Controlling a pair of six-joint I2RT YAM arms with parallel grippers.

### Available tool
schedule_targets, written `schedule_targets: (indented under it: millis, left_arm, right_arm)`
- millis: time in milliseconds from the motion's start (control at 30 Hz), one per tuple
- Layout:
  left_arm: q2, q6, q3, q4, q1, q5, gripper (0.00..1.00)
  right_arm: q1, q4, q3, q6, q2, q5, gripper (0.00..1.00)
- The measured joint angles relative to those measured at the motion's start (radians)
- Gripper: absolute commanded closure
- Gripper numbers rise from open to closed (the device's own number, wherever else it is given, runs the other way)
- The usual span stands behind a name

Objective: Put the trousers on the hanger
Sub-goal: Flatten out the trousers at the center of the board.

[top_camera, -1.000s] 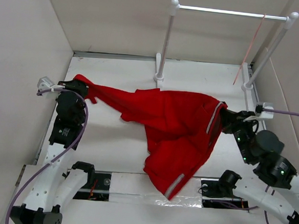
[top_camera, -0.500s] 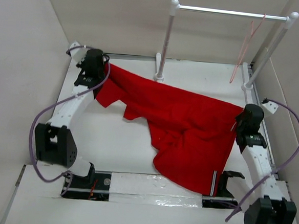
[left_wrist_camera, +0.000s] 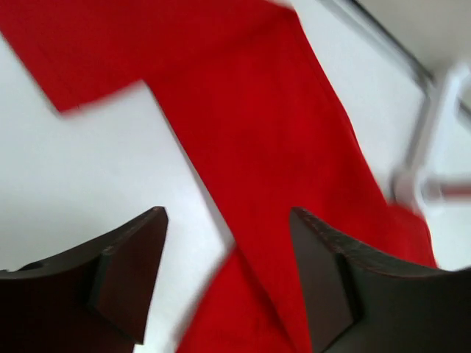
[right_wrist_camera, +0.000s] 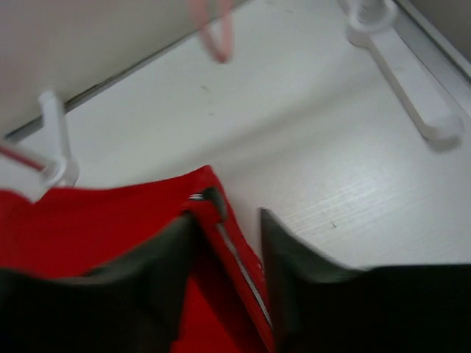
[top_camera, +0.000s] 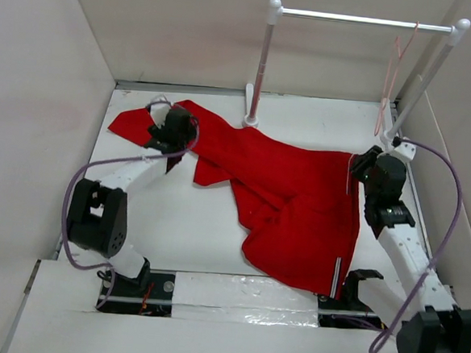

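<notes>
The bright red trousers (top_camera: 291, 196) lie spread flat on the white table, from the far left corner down to the near right. My left gripper (top_camera: 172, 133) hovers over their upper left part. Its jaws (left_wrist_camera: 227, 220) are wide open, with the red cloth (left_wrist_camera: 280, 132) lying below them and nothing gripped. My right gripper (top_camera: 364, 168) is at the trousers' right edge. There the jaws (right_wrist_camera: 228, 220) stand apart, with the white-striped hem (right_wrist_camera: 235, 257) lying loose between them. The pale pink hanger (top_camera: 387, 86) hangs from the right end of the rack bar, and its lower loop (right_wrist_camera: 217, 37) shows in the right wrist view.
A white-posted rack with a silver bar (top_camera: 360, 19) stands at the back, its left post (top_camera: 262, 65) just behind the trousers and its right foot (right_wrist_camera: 401, 70) near my right gripper. Walls close in the table on the left, right and back.
Both grippers have opened and let go of the trousers, which now lie slack on the table. My left gripper has pulled back from the far left corner; my right one has shifted slightly toward the back.
</notes>
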Motion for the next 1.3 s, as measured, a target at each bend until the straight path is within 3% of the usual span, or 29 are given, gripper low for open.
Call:
schedule_targets:
  millis: [33, 67, 167, 300, 333, 367, 400, 467, 567, 667, 800, 833, 1033, 1300]
  left_arm:
    - [-0.039, -0.019, -0.072, 0.013, -0.036, 0.014, 0.42]
    - [-0.082, -0.035, -0.142, 0.03, -0.069, 0.033, 0.45]
    - [-0.19, -0.078, -0.313, 0.092, -0.133, 0.101, 0.46]
    - [-0.207, -0.108, -0.438, 0.151, -0.123, 0.167, 0.42]
    - [-0.192, -0.109, -0.453, 0.158, -0.119, 0.178, 0.42]
    - [-0.17, -0.11, -0.461, 0.163, -0.115, 0.187, 0.42]
    - [-0.143, -0.111, -0.462, 0.168, -0.111, 0.201, 0.42]
    - [-0.082, -0.111, -0.46, 0.188, -0.103, 0.226, 0.42]
    - [-0.029, -0.108, -0.439, 0.237, -0.098, 0.26, 0.44]
    - [0.008, -0.106, -0.423, 0.275, -0.093, 0.305, 0.54]
    - [0.023, -0.102, -0.42, 0.286, -0.094, 0.328, 0.85]
    - [0.024, -0.101, -0.42, 0.286, -0.094, 0.333, 1.0]
    - [-0.037, -0.11, -0.43, 0.278, -0.101, 0.351, 1.0]
    - [-0.476, -0.113, -0.49, 0.257, -0.126, 0.296, 1.0]
  right_arm:
    - [0.041, 0.003, -0.006, -0.006, -0.039, -0.01, 0.92]
    - [0.087, 0.002, -0.011, -0.014, -0.082, -0.014, 1.0]
    - [0.228, 0.004, -0.017, -0.037, -0.19, -0.035, 1.0]
    - [0.394, -0.019, -0.024, -0.065, -0.243, 0.025, 1.0]
    - [0.405, -0.028, -0.028, -0.071, -0.246, 0.046, 0.96]
    - [0.406, -0.035, -0.035, -0.076, -0.247, 0.064, 0.79]
    - [0.396, -0.047, -0.041, -0.08, -0.245, 0.077, 0.67]
    - [0.356, -0.067, -0.049, -0.085, -0.237, 0.082, 0.39]
    - [0.283, -0.065, -0.071, -0.082, -0.217, 0.072, 0.22]
    - [0.202, -0.058, -0.112, -0.062, -0.183, 0.052, 0.13]
    - [0.024, -0.037, -0.176, -0.006, -0.121, 0.016, 0.1]
    - [-0.023, -0.031, -0.189, 0.01, -0.101, 0.007, 0.1]
    - [-0.282, 0.01, -0.226, 0.111, 0.055, -0.094, 0.13]
    - [-0.502, 0.104, -0.227, 0.192, 0.269, -0.303, 0.17]
